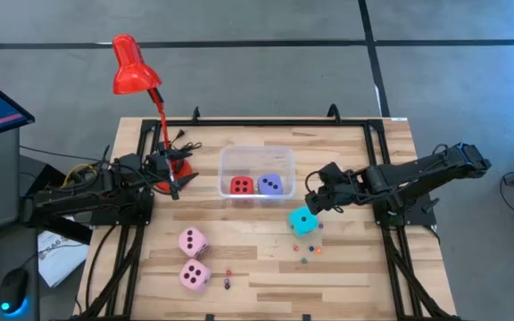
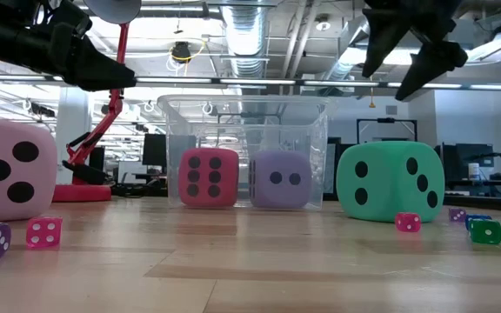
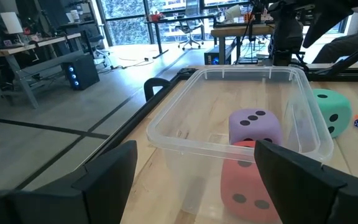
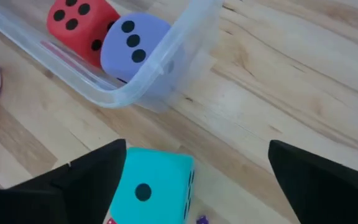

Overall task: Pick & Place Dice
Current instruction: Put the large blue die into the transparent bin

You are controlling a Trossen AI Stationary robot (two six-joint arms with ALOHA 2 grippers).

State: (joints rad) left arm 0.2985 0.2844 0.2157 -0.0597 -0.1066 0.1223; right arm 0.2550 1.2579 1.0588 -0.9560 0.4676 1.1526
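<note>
Right gripper (image 1: 311, 202) right of frame centre, jaws spread, grasping nothing, poised above cyan die (image 1: 303, 221) on table (image 1: 257, 285). Left gripper (image 1: 173, 178) parked, also spread. Clear bin (image 1: 257, 153) at centre: red die (image 1: 241, 185), lavender die (image 1: 272, 185) in. Remaining: cyan, two pink dice (image 1: 192, 241) lower left.

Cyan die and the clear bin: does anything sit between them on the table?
No. In the right wrist view only bare wood separates the cyan die from the clear bin; the high view agrees.
</note>
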